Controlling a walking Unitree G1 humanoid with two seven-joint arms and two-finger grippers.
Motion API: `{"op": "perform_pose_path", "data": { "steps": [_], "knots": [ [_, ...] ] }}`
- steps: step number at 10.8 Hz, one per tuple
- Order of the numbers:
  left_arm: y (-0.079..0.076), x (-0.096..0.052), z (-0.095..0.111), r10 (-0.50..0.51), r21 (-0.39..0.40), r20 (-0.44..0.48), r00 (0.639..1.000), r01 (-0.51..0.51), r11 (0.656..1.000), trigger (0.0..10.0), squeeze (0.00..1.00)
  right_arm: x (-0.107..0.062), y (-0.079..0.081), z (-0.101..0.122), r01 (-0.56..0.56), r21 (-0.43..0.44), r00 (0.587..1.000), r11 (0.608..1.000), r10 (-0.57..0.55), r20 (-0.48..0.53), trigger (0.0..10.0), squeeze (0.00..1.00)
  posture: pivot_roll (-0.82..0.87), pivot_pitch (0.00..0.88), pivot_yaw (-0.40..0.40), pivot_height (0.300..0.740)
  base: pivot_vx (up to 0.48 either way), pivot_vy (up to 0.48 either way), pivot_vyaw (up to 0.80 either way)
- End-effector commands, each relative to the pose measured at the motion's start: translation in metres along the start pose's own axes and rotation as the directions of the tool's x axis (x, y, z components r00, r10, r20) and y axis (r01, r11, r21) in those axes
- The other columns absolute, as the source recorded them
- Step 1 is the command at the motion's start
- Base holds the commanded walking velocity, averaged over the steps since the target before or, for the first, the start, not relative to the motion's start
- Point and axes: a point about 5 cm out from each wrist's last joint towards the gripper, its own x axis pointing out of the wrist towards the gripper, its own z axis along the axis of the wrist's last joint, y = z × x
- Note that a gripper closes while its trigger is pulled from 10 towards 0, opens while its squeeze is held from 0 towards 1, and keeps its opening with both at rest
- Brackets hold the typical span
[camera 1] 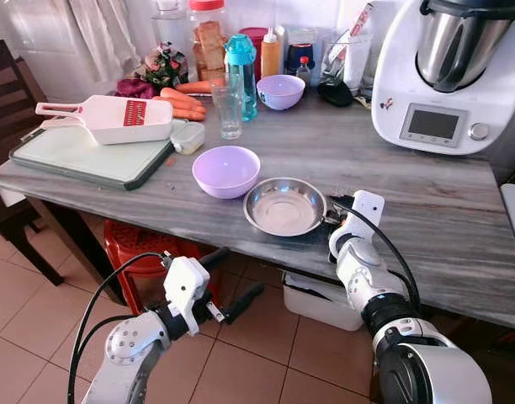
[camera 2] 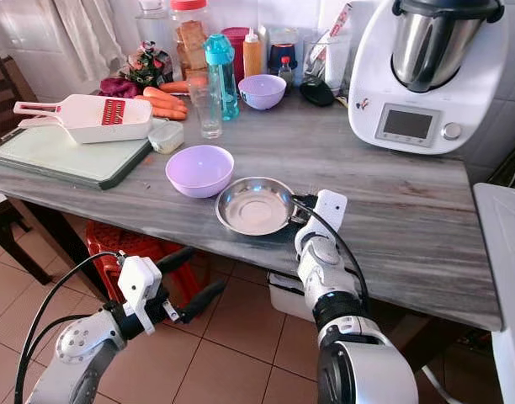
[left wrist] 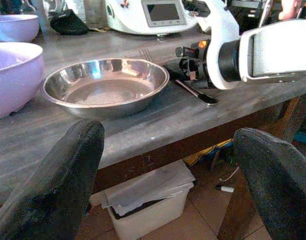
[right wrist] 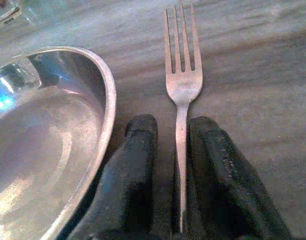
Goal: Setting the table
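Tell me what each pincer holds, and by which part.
The right pincer holds a fork by its handle, lying on the table beside the metal plate. The left pincer holds nothing.

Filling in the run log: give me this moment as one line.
step: placing fork beside steel plate | right tool: half open around fork, at table | left tool: open, above table edge

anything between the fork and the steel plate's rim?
The right gripper's left finger: in the right wrist view, it separates the fork, between the right gripper's fingers, from the steel plate.
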Motion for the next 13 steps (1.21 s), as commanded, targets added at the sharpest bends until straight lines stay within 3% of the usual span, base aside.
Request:
{"op": "perform_pose_path", "data": {
  "steps": [1,7,9,10,13],
  "knots": [
    [0.001,0.000,0.000,-0.003,0.014,-0.010,1.000,0.003,1.000,10.0,0.00,0.001,0.000,0.001,0.007,0.010,1.000,1.000,-0.007,-0.005,10.0,1.00,0.03,0.000,0.029,0.740,0.000,0.000,0.00],
    [-0.001,0.005,0.005,-0.018,0.006,0.021,1.000,0.018,1.000,10.0,0.00,-0.006,-0.001,0.023,0.014,-0.008,0.987,1.000,-0.013,0.162,10.0,1.00,0.02,0.000,0.028,0.740,0.000,0.000,0.00],
    [-0.001,0.007,0.005,-0.019,0.004,0.029,0.999,0.019,1.000,10.0,0.00,-0.019,-0.003,0.035,0.025,-0.108,0.958,0.994,0.008,0.288,10.0,1.00,0.02,0.000,0.030,0.740,0.000,0.000,0.00],
    [-0.001,0.008,0.006,-0.019,0.004,0.032,0.999,0.019,1.000,10.0,0.00,-0.025,-0.006,0.034,0.029,-0.112,0.953,0.993,0.006,0.303,10.0,1.00,0.02,0.000,0.029,0.740,0.000,0.000,0.00],
    [-0.001,0.011,0.007,-0.018,-0.006,0.045,0.999,0.018,1.000,10.0,0.00,-0.054,-0.030,0.030,0.079,-0.172,0.927,0.982,-0.009,0.374,10.0,1.00,0.01,0.000,0.026,0.740,0.000,0.000,0.00]
  ]
}}
